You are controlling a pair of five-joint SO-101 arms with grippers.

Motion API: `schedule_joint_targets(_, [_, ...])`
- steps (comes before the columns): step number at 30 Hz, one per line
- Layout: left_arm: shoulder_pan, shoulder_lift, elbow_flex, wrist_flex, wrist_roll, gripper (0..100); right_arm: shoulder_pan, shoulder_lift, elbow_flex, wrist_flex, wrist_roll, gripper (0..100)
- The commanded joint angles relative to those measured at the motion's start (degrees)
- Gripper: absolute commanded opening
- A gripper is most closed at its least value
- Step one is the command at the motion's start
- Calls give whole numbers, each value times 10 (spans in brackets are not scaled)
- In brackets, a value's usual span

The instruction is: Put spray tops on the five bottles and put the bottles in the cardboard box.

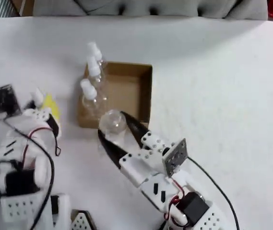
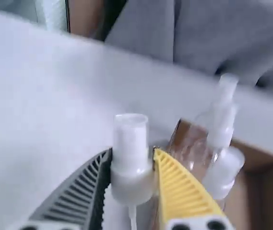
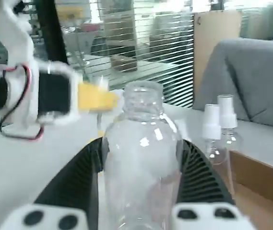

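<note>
Capping is the step in hand: the right gripper (image 3: 141,143) is clamped around an uncapped bottle (image 3: 141,163) at the near edge of the cardboard box (image 1: 136,91). The left gripper (image 2: 132,153) pinches a spray top (image 2: 130,136) toward the table's (image 1: 222,72) left edge. Three capped bottles (image 1: 92,81) stand along the box's left wall. Next, likely: line the top over that open neck.

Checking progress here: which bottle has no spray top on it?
The bottle held in the right end effector, by the box; its neck is open. The three bottles in the box are all capped.
</note>
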Motion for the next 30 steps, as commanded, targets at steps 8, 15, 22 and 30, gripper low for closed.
schedule_joint_targets(8, [7,-64,-10,-289,3,20,-21,-7,11,-11,1,15])
schedule_joint_targets(15, [66,15,-125,-324,3,20,-21,-7,27,-15,2,15])
schedule_joint_targets(22, [141,131,-340,-214,3,20,-21,-7,28,-15,2,15])
schedule_joint_targets(30, [223,218,-503,-31,4,20,-21,-7,29,-15,2,15])
